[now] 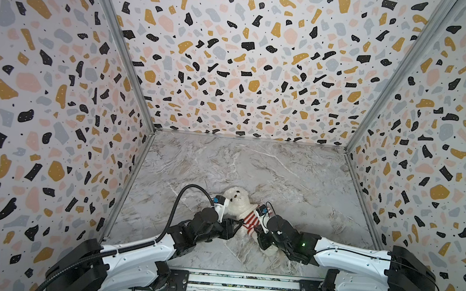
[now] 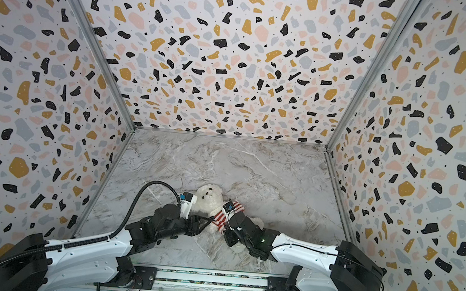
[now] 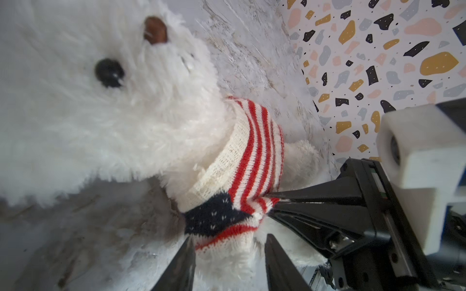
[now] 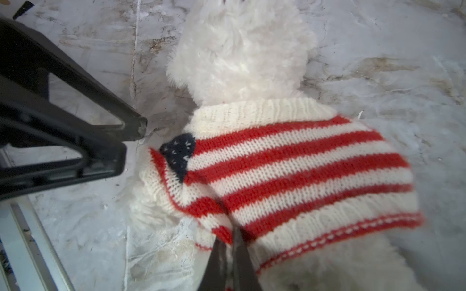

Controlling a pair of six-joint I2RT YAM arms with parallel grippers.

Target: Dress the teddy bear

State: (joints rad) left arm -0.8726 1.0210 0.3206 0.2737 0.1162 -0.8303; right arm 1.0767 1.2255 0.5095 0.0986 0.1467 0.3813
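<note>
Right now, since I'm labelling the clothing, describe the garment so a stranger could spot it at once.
On the marble tabletop, near its front edge, a white teddy bear lies face up. Around its torso sits the knit top: red and cream stripes with a navy starred patch, the only colour against white fur.

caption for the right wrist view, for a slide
Right jaws pinch the striped sweater on the teddy bear; left jaws open alongside.
</note>
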